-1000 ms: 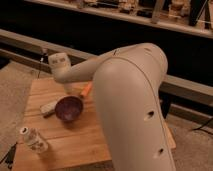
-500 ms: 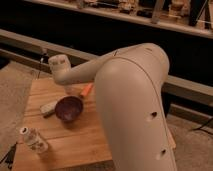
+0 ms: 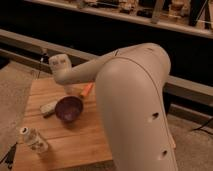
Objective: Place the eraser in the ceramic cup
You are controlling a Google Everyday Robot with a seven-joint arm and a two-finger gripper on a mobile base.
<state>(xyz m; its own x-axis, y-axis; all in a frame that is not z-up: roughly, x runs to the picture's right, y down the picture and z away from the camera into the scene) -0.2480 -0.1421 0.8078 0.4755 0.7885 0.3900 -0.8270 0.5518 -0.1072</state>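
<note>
From my screen the big pale arm (image 3: 132, 107) fills the right half of the view, its forearm reaching left over the wooden tabletop (image 3: 75, 137). The hand (image 3: 66, 87) sits at the far end of that forearm, high over the back part of the tabletop, just behind the dark purple bowl (image 3: 69, 108); the wrist housing covers it, so I cannot tell whether it is released or clenched, or whether it carries anything. I cannot make out the ceramic cup anywhere; if it is there, the arm hides it. Just left of the bowl lies the eraser, a whitish-grey block (image 3: 48, 107), nearly touching its rim. An orange stick (image 3: 87, 90) lies beside the forearm, behind and right of the bowl. A clear bottle (image 3: 34, 140) stands upright near the front left corner.
</note>
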